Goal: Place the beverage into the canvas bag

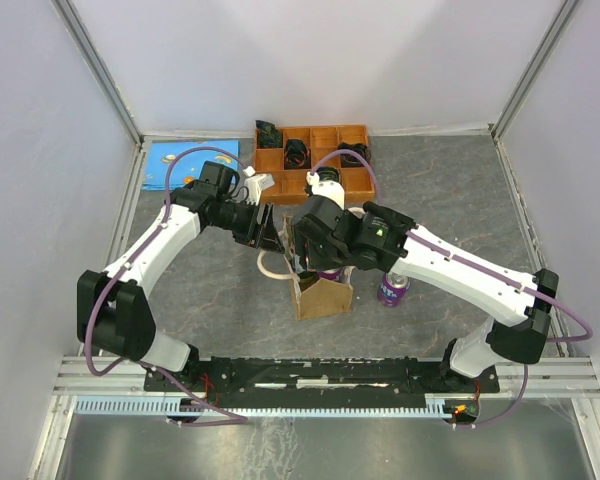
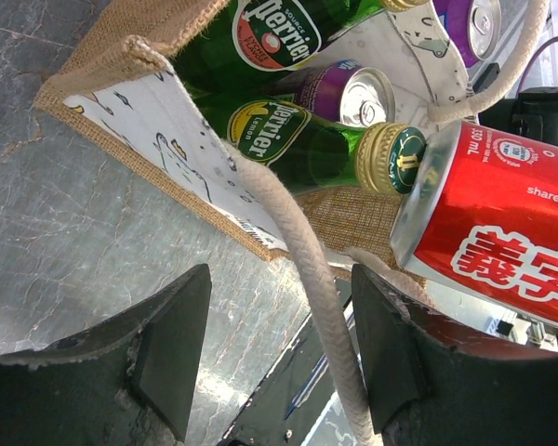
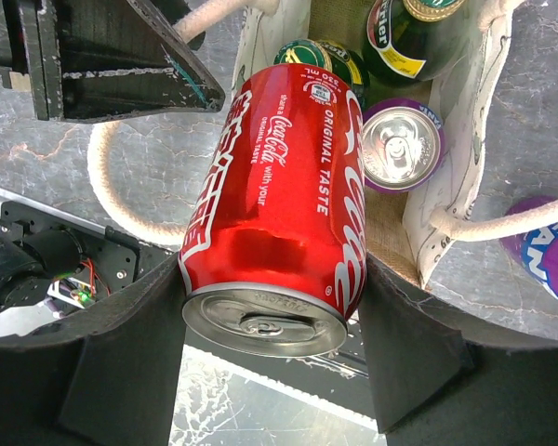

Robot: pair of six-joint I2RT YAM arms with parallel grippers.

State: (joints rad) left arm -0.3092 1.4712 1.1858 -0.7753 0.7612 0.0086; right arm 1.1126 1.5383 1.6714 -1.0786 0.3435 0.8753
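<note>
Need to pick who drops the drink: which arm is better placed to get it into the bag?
Right: the right gripper holds the can at the bag mouth; the left gripper is open around a handle.

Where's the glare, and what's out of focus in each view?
Right wrist: white sheen streaks down the red can in the right gripper; print sharp, the dark fingers soft. Left wrist: bottle labels crisp, the left gripper dim and slightly soft. Top external: even, diffuse light, faint shadows, no harsh glare.
</note>
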